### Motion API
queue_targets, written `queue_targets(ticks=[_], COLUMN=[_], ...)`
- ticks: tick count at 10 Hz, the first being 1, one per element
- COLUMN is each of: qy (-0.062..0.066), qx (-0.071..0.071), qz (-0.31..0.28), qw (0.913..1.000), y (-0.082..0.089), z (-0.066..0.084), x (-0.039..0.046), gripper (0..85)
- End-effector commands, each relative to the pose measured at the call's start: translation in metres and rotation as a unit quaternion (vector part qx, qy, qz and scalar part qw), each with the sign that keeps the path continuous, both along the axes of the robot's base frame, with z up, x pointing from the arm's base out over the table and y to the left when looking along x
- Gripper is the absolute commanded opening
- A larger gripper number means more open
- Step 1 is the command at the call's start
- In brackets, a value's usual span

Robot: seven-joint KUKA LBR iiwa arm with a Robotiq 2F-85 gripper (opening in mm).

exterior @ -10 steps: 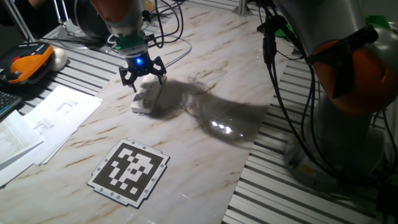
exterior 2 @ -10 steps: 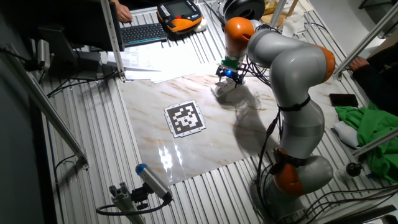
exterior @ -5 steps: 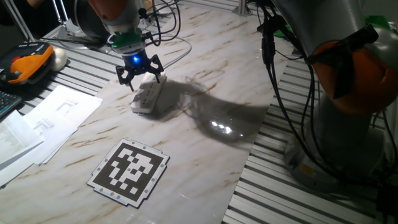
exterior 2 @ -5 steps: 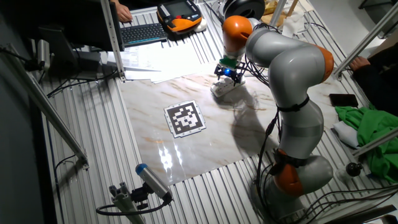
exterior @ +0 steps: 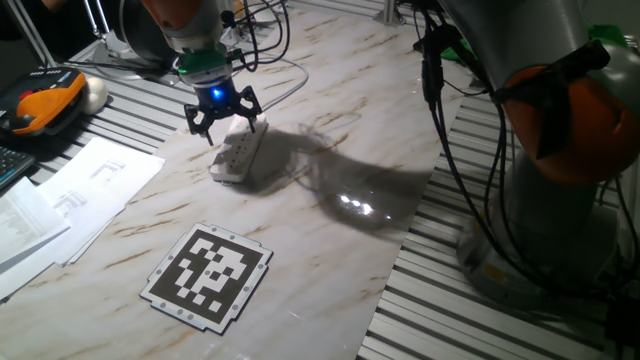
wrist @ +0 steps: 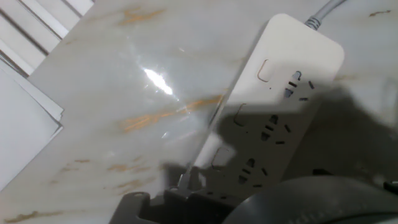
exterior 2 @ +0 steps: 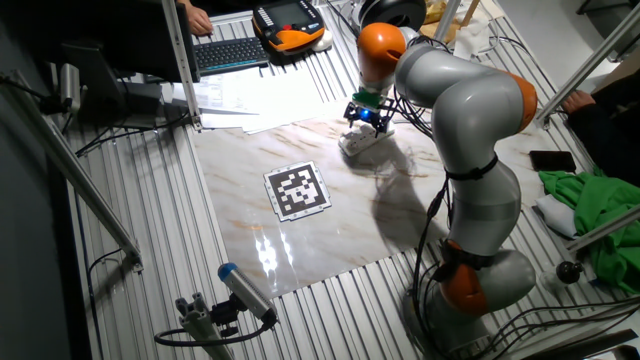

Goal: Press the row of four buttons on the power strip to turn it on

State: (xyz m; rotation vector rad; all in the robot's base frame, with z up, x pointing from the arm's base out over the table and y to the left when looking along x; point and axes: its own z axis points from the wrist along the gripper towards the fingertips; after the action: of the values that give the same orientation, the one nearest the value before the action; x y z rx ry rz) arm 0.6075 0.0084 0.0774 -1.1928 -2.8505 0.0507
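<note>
The white power strip (exterior: 235, 155) lies on the marble table top, its cable end pointing to the back. The other fixed view shows the power strip (exterior 2: 357, 144) just below the arm's wrist. My gripper (exterior: 222, 120) hangs right over the strip's middle, blue light lit on the hand. In the hand view the power strip (wrist: 273, 106) runs diagonally, with square buttons (wrist: 263, 70) along its left edge and socket holes beside them. Its white cable (wrist: 323, 11) leaves at the top. The dark hand body fills the bottom edge. Whether a fingertip touches a button is hidden.
A black-and-white marker board (exterior: 208, 276) lies near the table's front. Papers (exterior: 70, 195) and an orange pendant (exterior: 45, 100) sit at the left. The arm's base (exterior: 560, 160) and cables (exterior: 440, 120) stand at the right. A keyboard (exterior 2: 228, 52) lies behind the table.
The gripper has risen a little. The power strip has not moved.
</note>
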Motion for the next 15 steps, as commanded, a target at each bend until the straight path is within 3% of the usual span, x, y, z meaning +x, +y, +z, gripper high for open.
queue_targets(ticks=[1, 4, 6, 7, 8, 14, 15], qy=[-0.001, -0.013, -0.008, -0.022, -0.026, -0.024, -0.016], qx=[0.005, 0.002, 0.008, 0.003, 0.007, 0.014, 0.02], qz=[-0.003, -0.003, -0.007, -0.008, -0.002, -0.002, -0.008], qw=[1.0, 0.9999, 0.9999, 0.9997, 0.9996, 0.9996, 0.9996], y=[-0.001, -0.001, -0.001, 0.0, -0.003, -0.005, -0.005], z=[0.0, 0.007, 0.021, 0.023, 0.022, 0.025, 0.025], x=[0.0001, 0.0025, 0.0073, 0.0083, 0.0092, 0.0088, 0.009], gripper=[85.0, 85.0, 85.0, 85.0, 85.0, 85.0, 85.0])
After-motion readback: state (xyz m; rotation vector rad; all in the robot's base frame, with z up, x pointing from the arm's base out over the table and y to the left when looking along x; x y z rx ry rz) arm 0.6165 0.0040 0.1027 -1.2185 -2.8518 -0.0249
